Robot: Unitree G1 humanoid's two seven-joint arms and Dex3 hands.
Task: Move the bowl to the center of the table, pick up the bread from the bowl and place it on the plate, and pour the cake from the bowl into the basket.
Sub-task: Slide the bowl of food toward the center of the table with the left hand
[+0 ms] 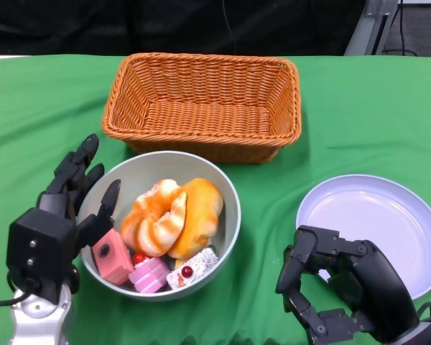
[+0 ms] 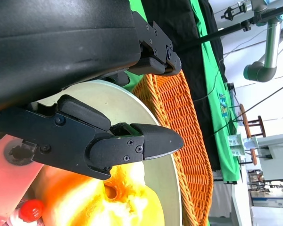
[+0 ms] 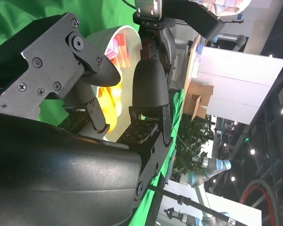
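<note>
The grey-green bowl [image 1: 226, 198] stands left of the table's middle, just in front of the wicker basket [image 1: 205, 104]. It holds orange-and-white bread [image 1: 172, 215], a pink cake [image 1: 113, 257], a smaller pink cake [image 1: 149, 274] and a white cake with a red berry [image 1: 194, 267]. My left hand [image 1: 72, 208] straddles the bowl's left rim, thumb inside and fingers stretched outside, with a gap showing. The left wrist view shows the thumb [image 2: 146, 143] over the bowl [image 2: 167, 174] and bread [image 2: 127, 197]. My right hand [image 1: 337, 284] hangs empty, fingers bent, beside the white plate [image 1: 388, 215].
The basket is empty and nearly touches the bowl's far rim. A green cloth [image 1: 43, 108] covers the table. The plate lies at the right, close to the front edge. The right wrist view shows the bowl [image 3: 129, 61] beyond my fingers.
</note>
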